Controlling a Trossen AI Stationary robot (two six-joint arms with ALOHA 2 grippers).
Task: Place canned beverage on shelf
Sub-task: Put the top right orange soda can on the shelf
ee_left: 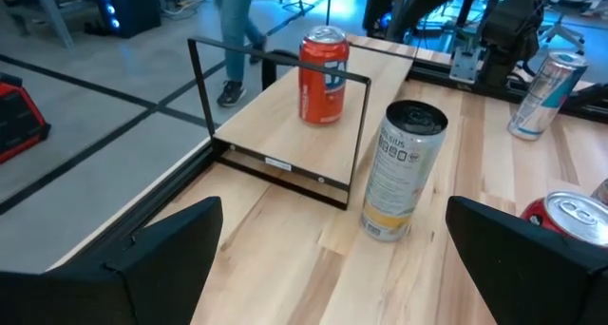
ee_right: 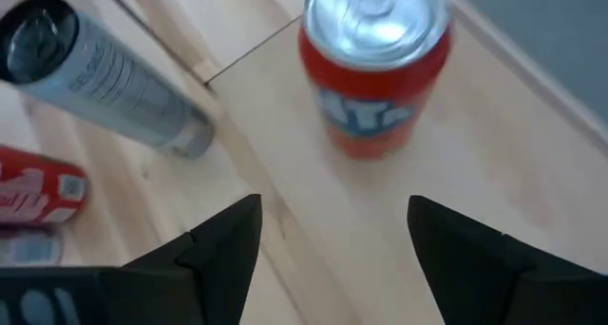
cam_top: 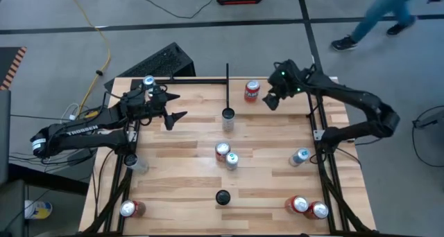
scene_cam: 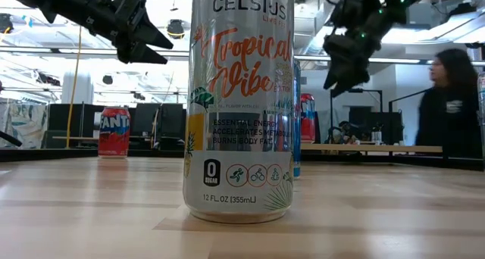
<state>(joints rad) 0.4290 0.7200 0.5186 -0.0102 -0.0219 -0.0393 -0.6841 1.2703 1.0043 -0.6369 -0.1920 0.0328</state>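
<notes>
While the orange Fanta can [cam_top: 252,91] stands upright in the shelf [cam_top: 277,105] bay at the upper right of the high view, its long axis vertical and its silver top facing up, the right end effector [cam_top: 271,98] hovers just beside and above it with fingers spread and nothing between them. I judge this to be the release stage: the can looks placed, right of the black divider bar [cam_top: 227,88]. The next move probably calls for the right arm to lift clear without brushing the can. At the upper left of the high view, the left end effector [cam_top: 171,107] hangs over the tabletop [cam_top: 180,168], fingers spread wide and empty, facing a tall Celsius can [cam_top: 228,117] at the divider's near end.
</notes>
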